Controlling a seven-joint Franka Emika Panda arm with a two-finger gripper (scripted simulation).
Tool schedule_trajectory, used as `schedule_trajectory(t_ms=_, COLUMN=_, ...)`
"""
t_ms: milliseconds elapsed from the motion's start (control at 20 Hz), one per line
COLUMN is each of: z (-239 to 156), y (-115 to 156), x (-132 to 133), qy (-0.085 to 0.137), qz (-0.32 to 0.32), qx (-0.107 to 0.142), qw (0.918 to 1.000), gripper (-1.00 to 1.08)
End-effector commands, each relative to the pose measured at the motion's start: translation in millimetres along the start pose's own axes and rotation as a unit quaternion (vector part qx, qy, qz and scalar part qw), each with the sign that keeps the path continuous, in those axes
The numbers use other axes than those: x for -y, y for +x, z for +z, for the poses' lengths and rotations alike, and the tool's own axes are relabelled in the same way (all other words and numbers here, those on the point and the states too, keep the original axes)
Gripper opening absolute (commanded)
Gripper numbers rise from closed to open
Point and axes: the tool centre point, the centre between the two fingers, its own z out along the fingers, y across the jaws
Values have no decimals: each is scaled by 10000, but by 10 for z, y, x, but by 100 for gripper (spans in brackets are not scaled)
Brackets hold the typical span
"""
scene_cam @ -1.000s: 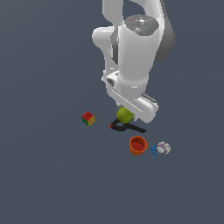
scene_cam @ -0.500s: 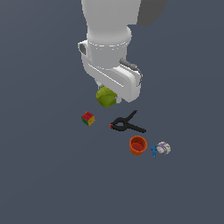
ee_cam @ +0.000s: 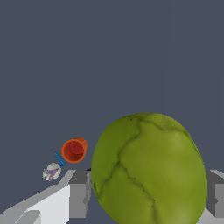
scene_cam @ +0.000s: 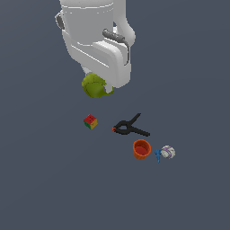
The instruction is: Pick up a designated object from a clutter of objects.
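Observation:
The yellow-green mottled fruit ball [scene_cam: 93,86] is held in my gripper [scene_cam: 96,88], lifted well above the floor; it fills much of the wrist view [ee_cam: 149,170], between the grey fingers [ee_cam: 80,192]. The gripper is shut on it. Below lies the clutter: a red-green-yellow cube [scene_cam: 90,121], a black clamp with orange tips [scene_cam: 130,127], an orange cup [scene_cam: 141,149], a tiny blue piece [scene_cam: 158,155] and a white-purple ball [scene_cam: 168,152]. The wrist view also shows the orange cup [ee_cam: 74,150], the blue piece [ee_cam: 59,159] and the white-purple ball [ee_cam: 51,171].
The items lie on a plain dark grey floor [scene_cam: 49,188]. The white arm body [scene_cam: 96,40] hangs over the upper middle of the exterior view.
The gripper has risen with the fruit ball and moved toward the exterior view's left, away from the clamp. The other items have not moved.

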Motion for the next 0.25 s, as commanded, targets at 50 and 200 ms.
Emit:
schedule_trajectory(t_ms=50, z=-88, y=47, x=-28, qy=3, qz=-5, qx=-5, qw=10000, gripper=-100)
schedule_trajectory(t_ms=200, z=-106, y=58, x=-34, qy=3, qz=-5, qx=-5, qw=10000, gripper=-100)
